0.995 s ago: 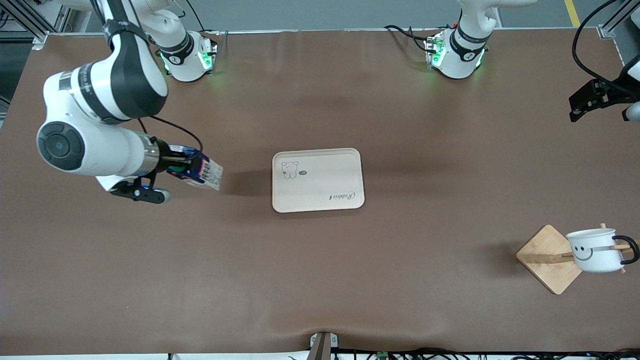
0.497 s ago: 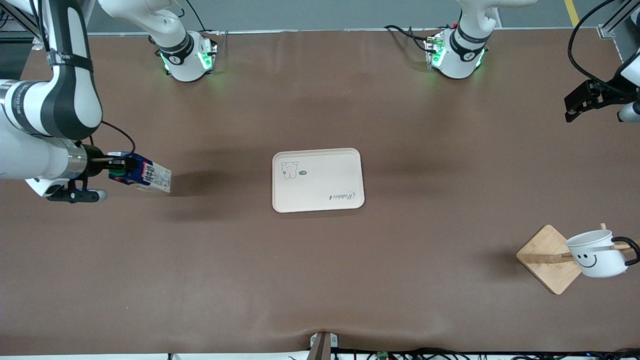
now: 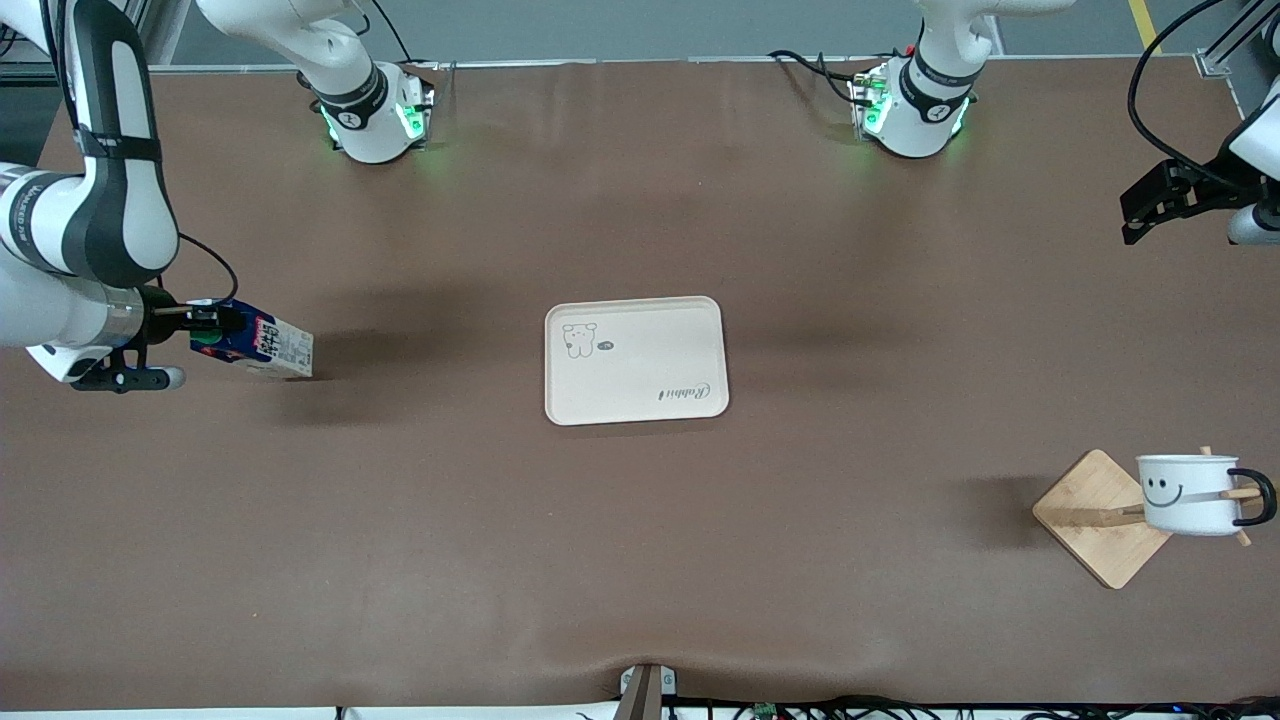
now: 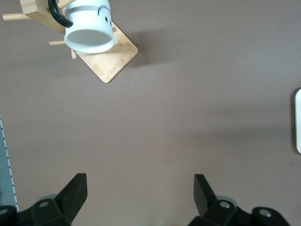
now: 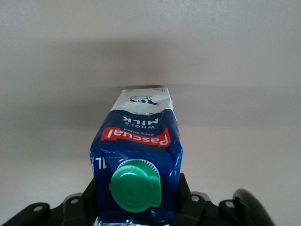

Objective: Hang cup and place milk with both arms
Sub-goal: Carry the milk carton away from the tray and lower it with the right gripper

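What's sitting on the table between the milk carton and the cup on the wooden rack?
In the front view, only the beige tray lies between the milk carton and the cup; the rest is bare tabletop.

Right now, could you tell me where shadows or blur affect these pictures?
Front view: soft shadows lie on the table beside the milk, the tray and the wooden rack. Right wrist view: the milk is sharp, the table past it hazy with a dark shadow band. Left wrist view: evenly lit, faint shadow by the cup.
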